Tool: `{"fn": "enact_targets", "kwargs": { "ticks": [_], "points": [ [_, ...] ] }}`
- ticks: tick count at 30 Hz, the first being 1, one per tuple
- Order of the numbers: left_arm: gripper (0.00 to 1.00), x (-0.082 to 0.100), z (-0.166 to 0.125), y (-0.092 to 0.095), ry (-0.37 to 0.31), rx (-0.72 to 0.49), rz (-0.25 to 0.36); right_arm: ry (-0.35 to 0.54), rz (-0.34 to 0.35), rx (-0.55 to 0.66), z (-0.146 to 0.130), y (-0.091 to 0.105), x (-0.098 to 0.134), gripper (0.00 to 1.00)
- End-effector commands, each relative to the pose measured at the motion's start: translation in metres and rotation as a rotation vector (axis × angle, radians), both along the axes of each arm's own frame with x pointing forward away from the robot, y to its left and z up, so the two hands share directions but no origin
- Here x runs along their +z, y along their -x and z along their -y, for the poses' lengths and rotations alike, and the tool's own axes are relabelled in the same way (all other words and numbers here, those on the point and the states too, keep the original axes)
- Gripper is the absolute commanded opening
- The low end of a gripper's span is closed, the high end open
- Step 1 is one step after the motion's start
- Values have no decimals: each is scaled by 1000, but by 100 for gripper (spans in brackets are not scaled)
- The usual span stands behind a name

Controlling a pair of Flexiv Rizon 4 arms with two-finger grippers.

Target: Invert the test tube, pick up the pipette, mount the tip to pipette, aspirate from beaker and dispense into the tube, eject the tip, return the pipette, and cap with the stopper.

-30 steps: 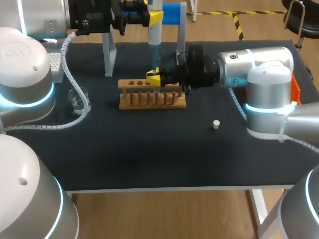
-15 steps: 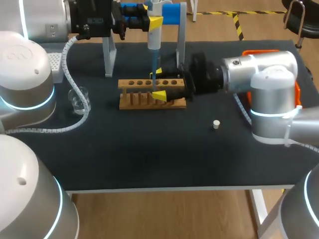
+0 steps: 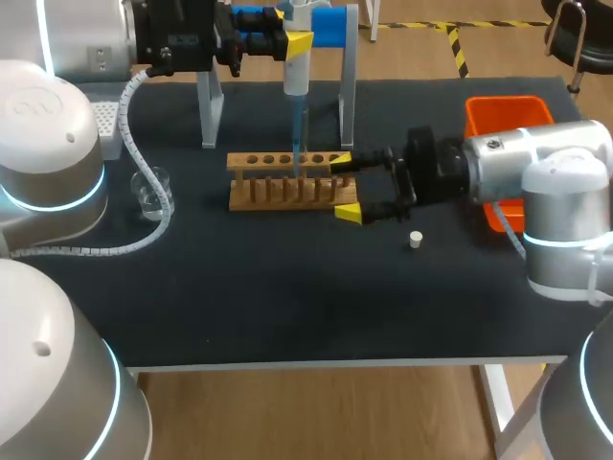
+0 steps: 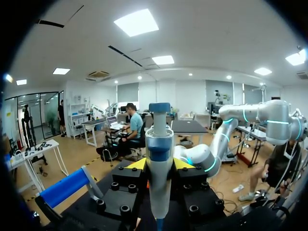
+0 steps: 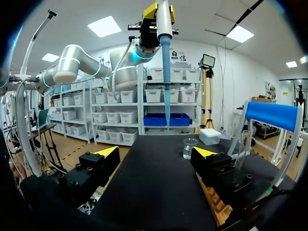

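Backing off toward three o'clock, my right gripper [image 3: 344, 187] has left the middle of the wooden rack [image 3: 287, 196]. It now sits at the rack's three o'clock end, fingers spread wide with nothing between them. My left gripper [image 3: 295, 40] hasn't budged. Its fingers are clamped on the pipette [image 3: 296, 81], held upright at the rack's twelve o'clock, and the blue tip [image 3: 295, 134] points down at the row of holes. I take it the tube has been stood up and released, so dispensing looks like the step in hand. The test tube [image 5: 245, 139] shows in the head view and the right wrist view, I think: something clear and upright beside my right fingers. The stopper [image 3: 416, 240] waits on the surface at the rack's four o'clock, and the beaker [image 3: 150, 190] at its nine o'clock.
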State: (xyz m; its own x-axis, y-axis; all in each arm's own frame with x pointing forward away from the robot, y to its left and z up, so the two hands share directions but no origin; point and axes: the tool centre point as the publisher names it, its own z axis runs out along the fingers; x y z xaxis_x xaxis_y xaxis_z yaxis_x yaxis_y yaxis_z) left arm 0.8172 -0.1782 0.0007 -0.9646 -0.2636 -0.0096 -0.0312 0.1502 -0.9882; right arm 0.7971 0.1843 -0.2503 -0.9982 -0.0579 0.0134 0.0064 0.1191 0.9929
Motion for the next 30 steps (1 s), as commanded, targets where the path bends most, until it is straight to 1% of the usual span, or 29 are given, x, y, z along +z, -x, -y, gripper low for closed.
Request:
{"fn": "enact_targets", "kwargs": {
  "ticks": [1,29,30],
  "points": [
    [0,0,-1,1,1,-1,1,7,4,-8,12,9,4,100],
    [0,0,-1,1,1,-1,1,7,4,-8,12,9,4,100],
    [0,-4,-7,-1,8,-2,2,7,4,-8,12,9,4,100]
  ]
}}
